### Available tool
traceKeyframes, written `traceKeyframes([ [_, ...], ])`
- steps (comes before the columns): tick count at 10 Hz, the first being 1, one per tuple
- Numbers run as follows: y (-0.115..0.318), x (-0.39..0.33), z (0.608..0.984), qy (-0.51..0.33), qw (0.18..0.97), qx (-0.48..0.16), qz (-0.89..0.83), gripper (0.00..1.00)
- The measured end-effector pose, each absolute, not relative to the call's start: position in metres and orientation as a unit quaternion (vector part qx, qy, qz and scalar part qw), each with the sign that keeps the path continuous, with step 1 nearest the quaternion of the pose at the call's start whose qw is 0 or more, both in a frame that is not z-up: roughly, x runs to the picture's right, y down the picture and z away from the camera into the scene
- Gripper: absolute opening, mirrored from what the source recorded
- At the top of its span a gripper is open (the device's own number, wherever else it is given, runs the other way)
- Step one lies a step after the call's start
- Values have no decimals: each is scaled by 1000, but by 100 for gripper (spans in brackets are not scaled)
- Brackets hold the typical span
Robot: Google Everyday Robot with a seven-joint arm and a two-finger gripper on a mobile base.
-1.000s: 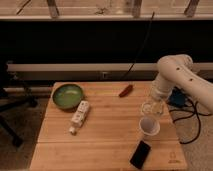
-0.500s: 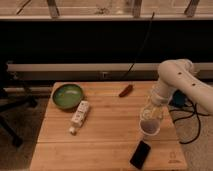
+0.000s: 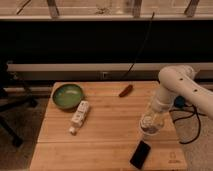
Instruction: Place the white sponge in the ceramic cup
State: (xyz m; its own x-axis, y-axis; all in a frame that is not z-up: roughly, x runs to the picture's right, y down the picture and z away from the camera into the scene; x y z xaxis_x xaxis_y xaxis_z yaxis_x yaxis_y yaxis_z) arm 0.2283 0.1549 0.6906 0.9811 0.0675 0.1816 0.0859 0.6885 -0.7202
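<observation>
My gripper (image 3: 150,121) hangs straight down from the white arm at the right side of the wooden table (image 3: 100,135). It sits right over the mouth of the ceramic cup (image 3: 149,132), a small white round cup whose lower wall shows beneath it. The gripper hides the cup's opening. The white sponge does not show as a separate thing; it is hidden at the gripper or in the cup, and I cannot tell which.
A green bowl (image 3: 68,95) stands at the back left. A white labelled bottle (image 3: 79,116) lies beside it. A small red object (image 3: 125,90) lies at the back middle. A black phone (image 3: 140,154) lies near the front edge, just below the cup. A chair (image 3: 11,102) stands left of the table.
The gripper has moved toward the front, from behind the cup to above it. The cup and the other things have stayed in place.
</observation>
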Motion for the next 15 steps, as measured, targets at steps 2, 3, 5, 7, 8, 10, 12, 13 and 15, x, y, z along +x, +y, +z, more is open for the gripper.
traceKeyframes([
  [2, 162, 228, 691, -99, 911, -400, -3, 0],
  [3, 165, 227, 691, -99, 911, -401, -2, 2],
  [5, 166, 226, 693, -102, 911, -401, 0, 18],
  [7, 167, 225, 693, -103, 910, -401, 1, 37],
  [8, 167, 225, 693, -103, 910, -401, 1, 47],
  [10, 166, 225, 692, -103, 910, -401, 2, 67],
  [12, 164, 226, 692, -99, 910, -402, 1, 80],
  [13, 164, 227, 692, -98, 910, -403, 2, 80],
  [15, 163, 227, 691, -95, 910, -405, 2, 80],
])
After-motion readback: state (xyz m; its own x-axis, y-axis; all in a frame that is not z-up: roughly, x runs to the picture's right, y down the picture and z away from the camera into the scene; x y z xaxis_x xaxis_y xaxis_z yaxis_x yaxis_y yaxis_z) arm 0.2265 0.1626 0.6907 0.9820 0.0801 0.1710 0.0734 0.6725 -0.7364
